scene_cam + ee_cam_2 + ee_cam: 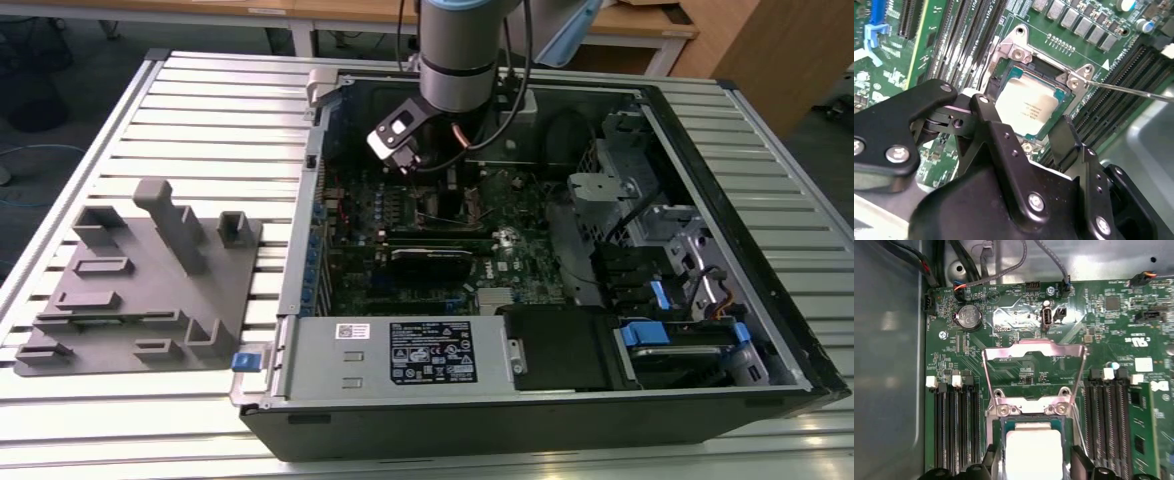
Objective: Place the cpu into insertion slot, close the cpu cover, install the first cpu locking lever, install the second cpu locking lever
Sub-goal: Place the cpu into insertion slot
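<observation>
**Chip in its socket, cover up, pincer spread**

Exterior view. Lying on its side on a ribbed aluminium table [200,100]: a black, open-sided computer case [534,435]. Inside it are a green motherboard [400,265], a grey labelled box along the near wall and blue-tabbed bays at lower right. Reaching down into the case from the upper middle of the frame: a grey cylindrical robot arm [461,50]. Socket area under the wrist too dark and small to make out. At the exterior view's left, just beside the case: a grey moulded fixture [134,290] with posts and pockets.

Second wrist view. Black metal two-fingered gripper [1024,114] spread apart, holding nothing. One of the fingers [986,117] on each side of the flat square cpu [1026,107] with its dull silvery-tan top. Chip lying level in the square dark insertion slot [1012,54] with its silvery rim. Hard to tell whether the fingertips touch the chip's edges. Thin steel locking lever [1134,91] slanting away from one corner of the rim.

First wrist view. Thin silvery square-frame cpu cover [1034,346] standing open beyond the slot, with green board visible through its large opening. Chip cut off at the frame edge. Long black memory slots [954,430] flanking the socket.
</observation>
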`<state>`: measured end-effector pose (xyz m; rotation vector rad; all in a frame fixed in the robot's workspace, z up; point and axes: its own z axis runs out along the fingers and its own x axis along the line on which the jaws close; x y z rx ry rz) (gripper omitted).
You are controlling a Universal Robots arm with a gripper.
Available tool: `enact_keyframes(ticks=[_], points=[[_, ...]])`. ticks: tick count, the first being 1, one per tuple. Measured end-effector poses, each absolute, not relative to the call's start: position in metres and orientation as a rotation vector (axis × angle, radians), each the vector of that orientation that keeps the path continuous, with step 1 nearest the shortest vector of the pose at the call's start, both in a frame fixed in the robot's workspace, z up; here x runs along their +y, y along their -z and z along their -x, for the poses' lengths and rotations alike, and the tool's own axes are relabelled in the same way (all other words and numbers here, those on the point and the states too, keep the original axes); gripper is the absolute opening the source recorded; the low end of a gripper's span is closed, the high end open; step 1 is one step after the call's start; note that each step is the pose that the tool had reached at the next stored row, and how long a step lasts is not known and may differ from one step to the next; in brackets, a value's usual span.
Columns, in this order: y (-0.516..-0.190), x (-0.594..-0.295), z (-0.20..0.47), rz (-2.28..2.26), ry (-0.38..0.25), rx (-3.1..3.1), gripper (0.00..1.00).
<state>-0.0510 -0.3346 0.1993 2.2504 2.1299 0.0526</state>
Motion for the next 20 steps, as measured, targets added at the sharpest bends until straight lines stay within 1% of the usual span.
enact_keyframes(ticks=[3,12,14,15,17,18,20], points=[[-0.2055,-0.3346,0.0510,-2.250,-0.052,2.130,0.67],[-0.2057,-0.3345,0.0510,-2.250,-0.053,2.130,0.65],[-0.2058,-0.3345,0.0510,-2.250,-0.053,2.130,0.53],[-0.2058,-0.3345,0.0510,-2.250,-0.053,2.130,0.53],[-0.2058,-0.3345,0.0510,-2.250,-0.053,2.130,0.41],[-0.2058,-0.3345,0.0510,-2.250,-0.053,2.130,0.41],[-0.2058,-0.3345,0.0510,-2.250,-0.053,2.130,0.29]])
